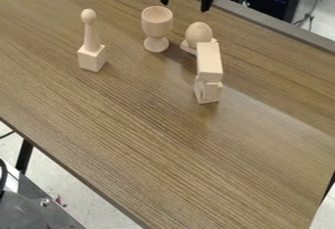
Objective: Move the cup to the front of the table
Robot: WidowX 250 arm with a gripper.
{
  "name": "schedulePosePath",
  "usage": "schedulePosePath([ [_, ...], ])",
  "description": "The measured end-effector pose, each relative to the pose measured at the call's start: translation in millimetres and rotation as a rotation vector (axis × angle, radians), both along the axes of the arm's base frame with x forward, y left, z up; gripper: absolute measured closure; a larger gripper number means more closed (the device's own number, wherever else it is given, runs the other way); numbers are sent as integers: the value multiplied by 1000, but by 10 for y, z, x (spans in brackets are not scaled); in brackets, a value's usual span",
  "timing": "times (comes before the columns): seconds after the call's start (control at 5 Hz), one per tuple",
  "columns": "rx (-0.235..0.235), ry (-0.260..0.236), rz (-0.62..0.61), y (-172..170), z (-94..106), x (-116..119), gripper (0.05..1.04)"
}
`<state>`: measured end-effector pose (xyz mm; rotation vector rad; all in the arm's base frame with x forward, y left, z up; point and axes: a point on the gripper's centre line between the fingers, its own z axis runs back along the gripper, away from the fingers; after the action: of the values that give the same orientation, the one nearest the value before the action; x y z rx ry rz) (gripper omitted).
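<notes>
The gripper (186,6) is hanging over the far side of the scene, its 2 black fingers standing wide apart and holding nothing. Below it the table (137,145) is spreading from far to near, and 4 pale pieces are standing upon it. The stacked block figure (209,65) is standing on the right, the knob-topped post (91,57) on the left. The cup (157,21) is standing upright between them on the far part, near side of the gripper and slightly left. The egg-topped piece (198,33) is sitting just to its right.

The main risk, I judge, is lying in that crowding: a finger coming down on the cup's right could be knocking the egg-topped piece. Too high a pinch on the rounded bowl could be slipping, and a sideways nudge could be tipping the cup, since its thin stem and small foot are bearing a heavier top. A low carry veering right could be striking the block figure.

The table is showing streaky brown wood grain; the pieces are looking like smooth, bare wood, mixing square-edged blocks, a tapering post, a goblet form and an egg.
</notes>
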<state>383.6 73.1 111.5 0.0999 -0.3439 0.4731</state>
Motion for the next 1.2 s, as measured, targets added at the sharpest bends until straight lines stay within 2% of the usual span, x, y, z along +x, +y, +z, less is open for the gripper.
schedulePosePath([
  [0.2, -17, 8, 23, 82, -82, -1, 84],
  [0.4, -41, 40, 20, 115, -218, -14, 118],
  [0.6, -69, 67, 11, 125, -344, -16, 394],
  [0.8, -75, 84, 8, 135, -427, -20, 697],
  [1.0, -79, 87, 5, 140, -447, -18, 912],
  [1.2, -78, 74, -9, 139, -402, 27, 967],
])
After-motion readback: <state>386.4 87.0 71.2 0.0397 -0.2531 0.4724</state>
